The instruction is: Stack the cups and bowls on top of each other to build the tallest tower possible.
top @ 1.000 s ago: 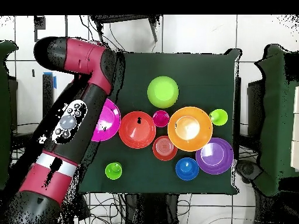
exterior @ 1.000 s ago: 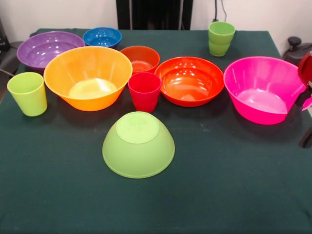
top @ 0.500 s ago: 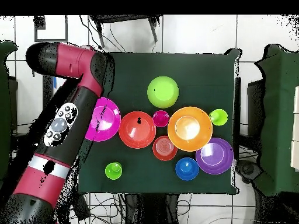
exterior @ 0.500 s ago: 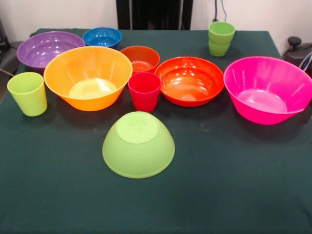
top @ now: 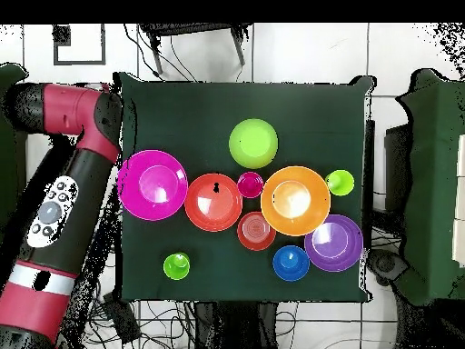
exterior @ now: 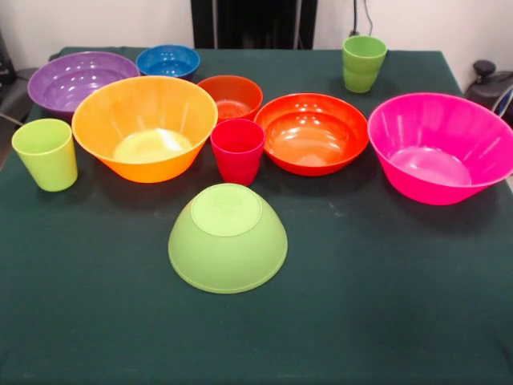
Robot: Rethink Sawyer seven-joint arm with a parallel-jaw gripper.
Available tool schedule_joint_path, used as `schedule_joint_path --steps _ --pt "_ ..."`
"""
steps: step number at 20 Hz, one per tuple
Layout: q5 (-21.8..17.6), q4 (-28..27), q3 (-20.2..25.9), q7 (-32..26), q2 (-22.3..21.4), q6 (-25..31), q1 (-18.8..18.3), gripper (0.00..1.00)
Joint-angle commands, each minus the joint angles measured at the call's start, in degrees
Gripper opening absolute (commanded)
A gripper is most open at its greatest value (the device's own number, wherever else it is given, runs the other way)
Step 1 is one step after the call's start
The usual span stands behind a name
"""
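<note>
A lime green bowl (exterior: 228, 237) (top: 253, 143) lies rim-down alone at the front of the table. Behind it stand a red-pink cup (exterior: 237, 151), a large yellow-orange bowl (exterior: 145, 127), a medium orange bowl (exterior: 312, 132) and a large pink bowl (exterior: 439, 148) (top: 153, 184). Further back are purple (exterior: 82, 80), blue (exterior: 167, 60) and small dark orange (exterior: 230, 96) bowls. One light green cup (exterior: 46, 154) stands far left, another (exterior: 364, 63) at the back. No tower shows, as nothing rests on anything else. The gripper shows in neither view.
In the overhead view the red and black arm (top: 68, 182) lies off the table's left edge, beside the pink bowl. A dark green cloth (exterior: 385, 305) covers the table. Cables and floor tiles surround it.
The arm has swung away from above the pink bowl to beyond the table's edge. Its red part has left the front view. The bowls and cups have not moved.
</note>
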Motion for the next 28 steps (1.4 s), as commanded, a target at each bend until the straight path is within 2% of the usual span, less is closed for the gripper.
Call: schedule_joint_path --steps 1,6,11,15,19,28 --pt "-3.1 6.16 7.47 10.74 -1.46 4.06 1.2 1.0" --pt "-4.32 11.71 9.24 6.18 -3.16 0.29 2.78 1.0" --pt "-5.21 21.14 12.36 0.92 -6.54 -5.38 4.46 1.0" --pt "-6.17 26.42 14.25 -2.73 -8.82 -8.6 5.07 1.0" --pt "-7.07 29.46 15.47 -4.46 -10.4 -10.54 5.27 1.0" --pt "-11.15 32.52 18.79 -5.28 -13.68 -13.42 4.24 1.0"
